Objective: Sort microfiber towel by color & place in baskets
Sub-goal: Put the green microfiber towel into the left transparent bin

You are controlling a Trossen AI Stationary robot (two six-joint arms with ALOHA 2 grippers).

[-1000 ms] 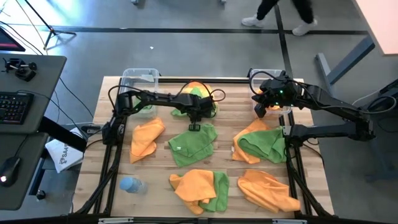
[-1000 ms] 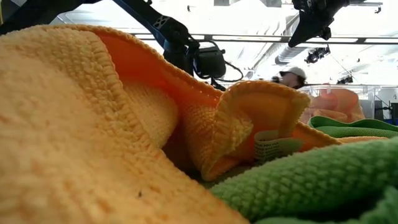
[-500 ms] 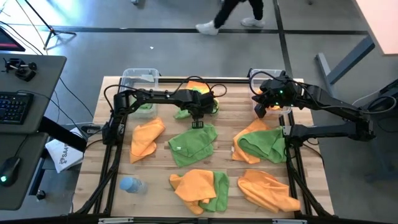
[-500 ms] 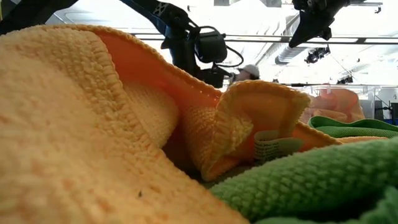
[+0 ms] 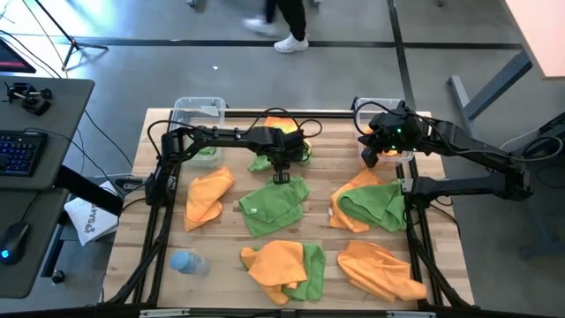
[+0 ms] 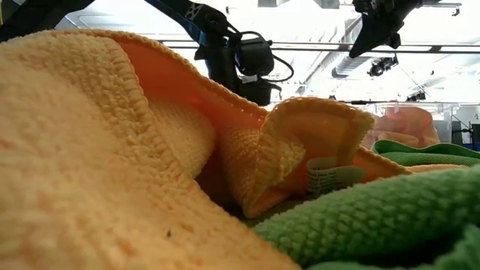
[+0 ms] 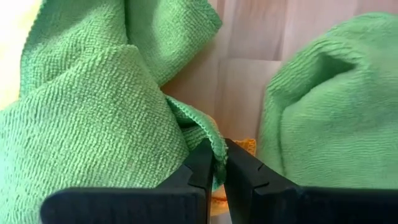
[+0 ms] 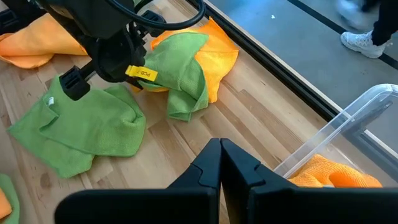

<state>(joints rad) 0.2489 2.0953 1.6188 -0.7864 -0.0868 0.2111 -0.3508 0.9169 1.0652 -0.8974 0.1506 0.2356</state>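
My left gripper (image 7: 219, 167) stands over the far middle of the table (image 5: 281, 173), shut on a green microfiber towel (image 5: 263, 162). This towel lies partly on an orange one (image 5: 279, 123). A second green towel (image 5: 274, 205) lies just nearer. More orange and green towels lie loose on the table. The left basket (image 5: 196, 108) holds green cloth. The right basket (image 8: 351, 121) holds an orange towel (image 8: 323, 175). My right gripper (image 8: 221, 158) hangs shut and empty beside that basket. My left gripper pinches a thin fold at the green towel's edge (image 7: 208, 138) between its two fingers. The fingers come from above, pointing steeply down. The rest of the towel lies slack on the orange towel (image 7: 247, 147) and the wooden table.
Loose towels lie at the left (image 5: 208, 194), right (image 5: 366, 205) and near side (image 5: 284, 267) (image 5: 380, 270). A pale blue bottle (image 5: 185, 262) lies at the near left. A person (image 5: 287, 22) walks beyond the far edge. An orange towel (image 6: 112, 150) fills most of the low view.
My left gripper has risen a little over the far pile, still shut on the green towel's edge. The person beyond the table has walked toward the left.
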